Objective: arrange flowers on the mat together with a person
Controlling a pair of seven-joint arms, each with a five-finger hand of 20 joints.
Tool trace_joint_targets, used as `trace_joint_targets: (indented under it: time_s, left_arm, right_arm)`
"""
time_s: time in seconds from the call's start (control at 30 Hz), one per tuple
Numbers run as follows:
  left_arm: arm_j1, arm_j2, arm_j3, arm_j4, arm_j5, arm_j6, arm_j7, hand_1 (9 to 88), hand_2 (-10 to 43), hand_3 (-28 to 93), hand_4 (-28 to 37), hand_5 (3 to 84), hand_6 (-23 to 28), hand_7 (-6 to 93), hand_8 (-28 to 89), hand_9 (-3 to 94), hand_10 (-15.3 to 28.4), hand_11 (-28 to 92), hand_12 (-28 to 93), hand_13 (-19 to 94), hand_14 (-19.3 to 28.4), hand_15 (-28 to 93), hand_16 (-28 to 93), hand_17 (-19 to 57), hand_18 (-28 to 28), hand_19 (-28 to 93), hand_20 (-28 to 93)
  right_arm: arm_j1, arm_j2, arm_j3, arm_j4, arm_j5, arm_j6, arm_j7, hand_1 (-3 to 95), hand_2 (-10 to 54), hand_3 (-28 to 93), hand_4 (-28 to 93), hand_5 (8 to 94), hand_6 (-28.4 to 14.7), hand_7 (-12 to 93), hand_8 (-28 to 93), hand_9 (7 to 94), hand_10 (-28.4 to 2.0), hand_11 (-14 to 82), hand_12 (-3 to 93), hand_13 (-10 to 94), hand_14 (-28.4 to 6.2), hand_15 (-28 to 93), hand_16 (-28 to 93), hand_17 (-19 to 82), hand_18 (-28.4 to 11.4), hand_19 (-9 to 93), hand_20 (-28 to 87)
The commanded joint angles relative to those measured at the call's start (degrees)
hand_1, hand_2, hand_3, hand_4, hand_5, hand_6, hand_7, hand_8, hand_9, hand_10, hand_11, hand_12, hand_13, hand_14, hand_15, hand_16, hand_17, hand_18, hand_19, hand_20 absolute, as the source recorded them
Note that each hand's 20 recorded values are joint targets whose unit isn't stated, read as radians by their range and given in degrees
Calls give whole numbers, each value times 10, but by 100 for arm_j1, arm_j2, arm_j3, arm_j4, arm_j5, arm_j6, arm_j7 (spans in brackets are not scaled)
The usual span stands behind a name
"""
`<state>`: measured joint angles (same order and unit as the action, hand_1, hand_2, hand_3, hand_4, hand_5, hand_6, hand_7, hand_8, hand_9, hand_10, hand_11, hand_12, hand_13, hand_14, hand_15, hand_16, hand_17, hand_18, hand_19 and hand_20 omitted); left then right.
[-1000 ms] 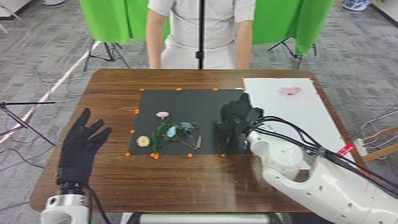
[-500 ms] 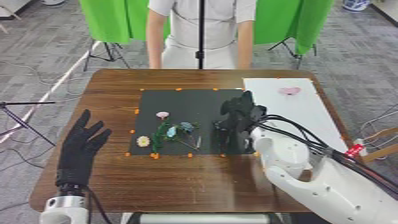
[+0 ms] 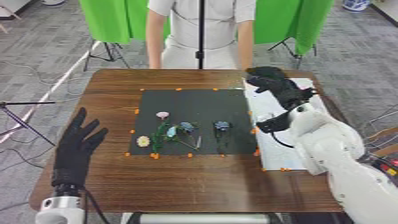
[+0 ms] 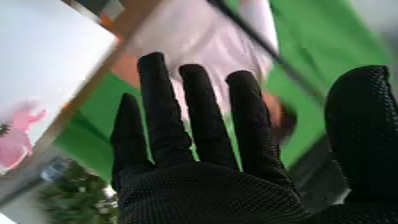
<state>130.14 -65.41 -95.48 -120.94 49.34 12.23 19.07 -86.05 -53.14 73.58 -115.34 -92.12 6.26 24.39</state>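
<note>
In the head view my right hand (image 3: pixel 281 89) is open above the white mat (image 3: pixel 282 150), over its far part. The right wrist view shows my right hand (image 4: pixel 209 185) with straight fingers and nothing held; a pink flower (image 4: pixel 13 135) lies on white beside it. My left hand (image 3: pixel 78 147) is open at the table's left. On the black mat (image 3: pixel 187 102) lie a blue flower (image 3: pixel 221 125) with a dark stem, a second blue flower (image 3: pixel 187 126), a pale pink flower (image 3: pixel 163 115), a light-blue flower (image 3: pixel 171 132), a cream flower (image 3: pixel 143 141) and a green stem (image 3: pixel 157 142).
Orange markers (image 3: pixel 155 156) line the mats' edges on the brown table (image 3: pixel 169 185). A person stands beyond the far edge, behind a thin dark pole (image 3: pixel 201 40). Green cloth (image 3: pixel 111 22) hangs farther back.
My right hand has moved from the black mat's right part, away and to the right, over the white mat. The blue flower it was covering is now uncovered. My left hand shifted slightly.
</note>
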Motion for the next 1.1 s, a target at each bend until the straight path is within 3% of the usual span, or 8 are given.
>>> trace_joint_targets:
  time_s: [0.03,0.2,0.33,0.53,0.77,0.83,0.9,1.1]
  left_arm:
    - [-24,131,48,30,40,-35,122,189,46,754,-283,266,-24,97,-95,273,123,94,116,242,193,269,-36,-92,261,492,37]
    - [59,140,61,35,32,-33,186,187,44,755,-283,265,-26,97,-94,274,122,89,122,244,192,264,-29,-93,262,490,39]
    - [52,205,233,68,-46,68,304,186,45,754,-283,260,-30,96,-93,278,123,89,124,245,192,263,-27,-93,262,490,40]
    - [-12,146,390,123,-18,-21,290,184,45,754,-283,237,-42,108,-97,278,122,88,126,247,193,265,-25,-93,262,489,42]
    - [40,31,278,116,73,-66,227,182,44,758,-283,239,-39,109,-100,281,123,94,128,248,195,272,-25,-92,261,488,47]
    - [95,2,219,88,33,-46,238,182,44,758,-283,240,-39,109,-100,282,124,94,127,248,195,273,-25,-92,260,488,48]
    - [96,-69,138,81,77,-68,203,182,43,758,-283,240,-39,109,-100,284,124,95,127,248,195,273,-26,-92,260,488,49]
    - [130,-97,27,54,78,-91,172,180,40,761,-283,245,-36,109,-99,297,129,109,128,250,198,282,-26,-89,260,492,54]
  right_arm:
    - [-1354,32,1122,-307,4374,398,-1359,215,49,678,-249,384,20,112,-98,405,-154,102,177,308,-182,268,198,-2,-187,330,208]
    - [-2089,-360,1588,-559,4749,188,-1741,195,73,659,-252,351,23,86,-85,374,-155,71,181,283,-188,168,246,-5,-189,295,198]
    - [-2468,-609,1579,-513,4700,-223,-2249,183,94,636,-252,315,32,75,-81,339,-141,29,181,264,-192,62,303,-4,-190,254,185]
    - [-2793,-1020,1379,-602,4226,156,-2529,196,112,655,-268,287,49,86,-89,320,-107,20,172,278,-181,43,311,31,-191,241,181]
    - [-3011,-1355,1392,-727,3989,692,-2691,185,119,660,-274,293,52,93,-93,328,-113,23,171,281,-183,47,315,29,-188,248,190]
    - [-3015,-1346,1365,-744,3942,862,-2728,184,120,663,-274,296,52,96,-93,331,-112,25,172,282,-183,48,316,28,-188,247,190]
    - [-3024,-1372,1392,-754,4174,827,-2800,184,120,663,-275,304,51,98,-94,336,-112,26,172,285,-182,49,318,27,-187,247,191]
    - [-3126,-1367,1420,-838,3743,789,-2512,179,119,667,-276,316,51,101,-96,351,-121,32,179,293,-182,76,329,18,-192,276,209]
